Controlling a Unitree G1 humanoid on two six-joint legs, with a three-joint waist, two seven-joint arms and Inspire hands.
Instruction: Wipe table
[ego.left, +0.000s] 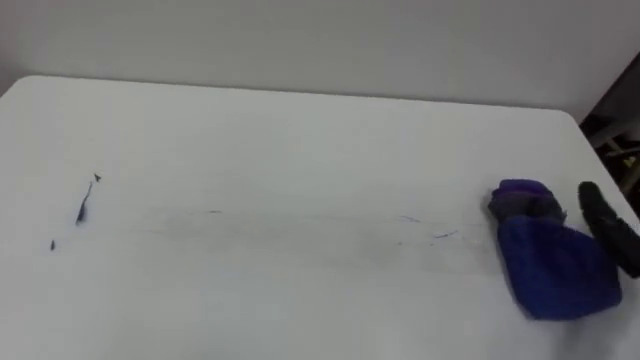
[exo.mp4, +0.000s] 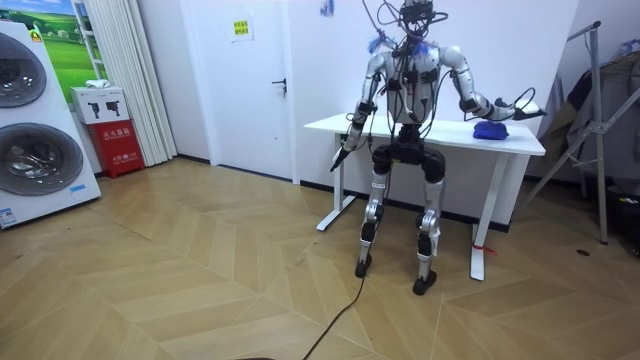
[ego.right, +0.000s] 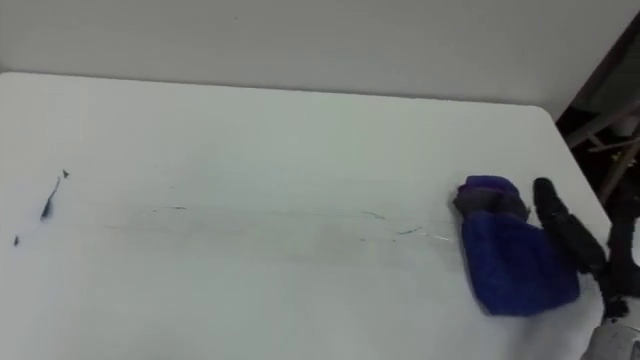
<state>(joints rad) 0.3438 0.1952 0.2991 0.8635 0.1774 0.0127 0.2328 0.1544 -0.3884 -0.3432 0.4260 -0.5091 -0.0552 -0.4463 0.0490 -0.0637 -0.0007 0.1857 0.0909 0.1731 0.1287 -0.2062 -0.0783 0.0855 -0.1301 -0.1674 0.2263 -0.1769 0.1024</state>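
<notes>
While standing at table | right hand flat-fingered, just beside blue cloth | left hand hangs, open

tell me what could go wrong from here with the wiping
The blue cloth lies close to the right edge of the table, with the right hand beside it, its fingers not curled round it; a sideways nudge could push it off. The dark marks sit at the far left, so a short stroke may well miss them.
</notes>
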